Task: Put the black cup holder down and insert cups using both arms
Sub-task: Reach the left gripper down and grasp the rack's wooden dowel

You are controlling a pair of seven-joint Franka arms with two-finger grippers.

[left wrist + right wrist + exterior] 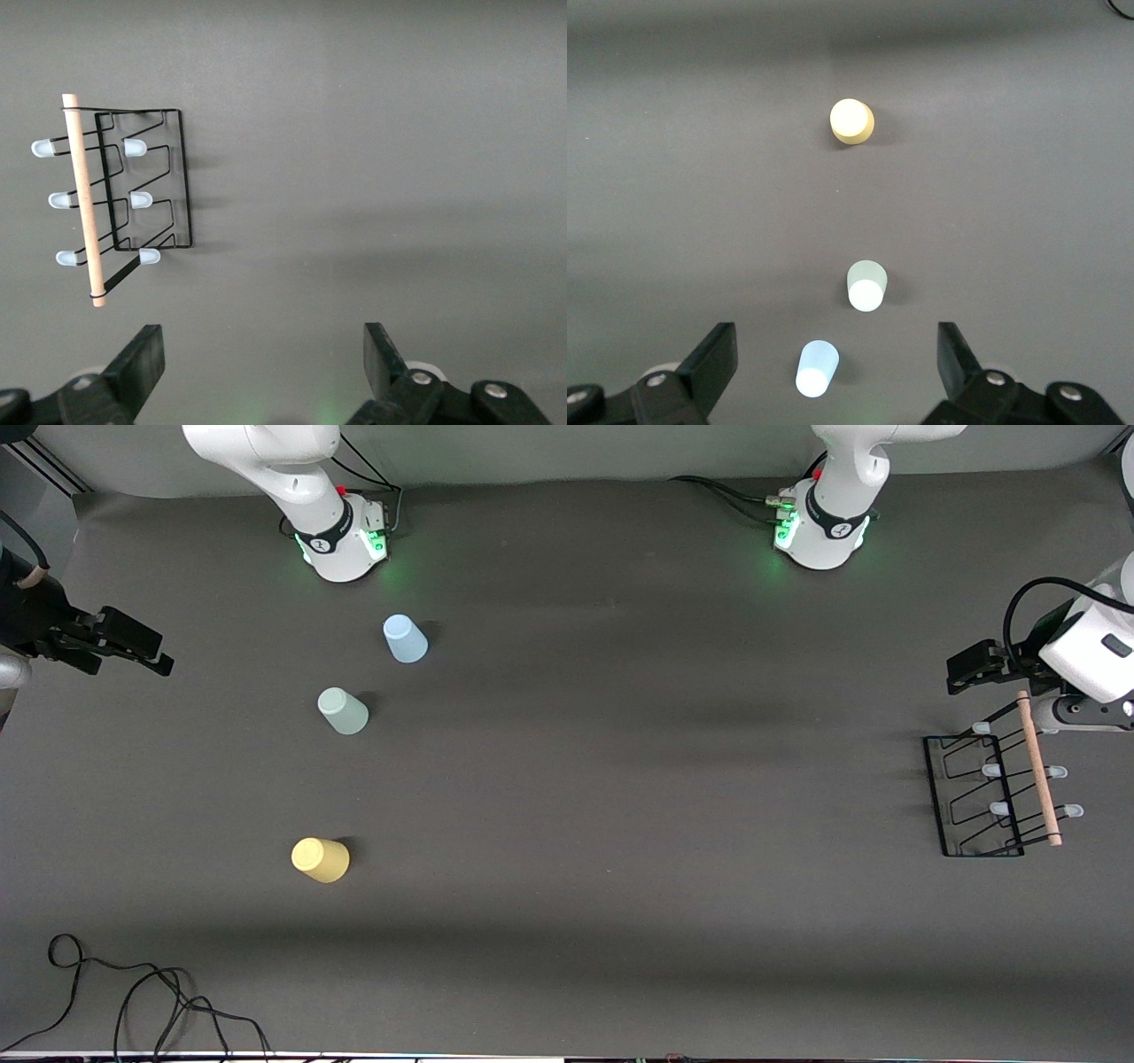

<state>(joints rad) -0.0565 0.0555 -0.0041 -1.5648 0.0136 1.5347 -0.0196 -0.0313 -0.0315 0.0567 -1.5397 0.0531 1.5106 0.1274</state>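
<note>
The black cup holder (974,790) stands on the table at the left arm's end, its wooden rod handle (1037,769) on top; it also shows in the left wrist view (151,190). My left gripper (959,672) (262,342) is open and empty, up over the table beside the holder. Three cups stand upside down toward the right arm's end: light blue (405,638) (817,367), pale green (343,711) (866,285), and yellow (320,859) (851,120), nearest the front camera. My right gripper (158,658) is open and empty, up over the table's end (835,339).
A loose black cable (142,992) lies at the table's front edge on the right arm's side. The two arm bases (347,540) (819,536) stand along the table's back edge. Bare dark table (638,779) lies between the cups and the holder.
</note>
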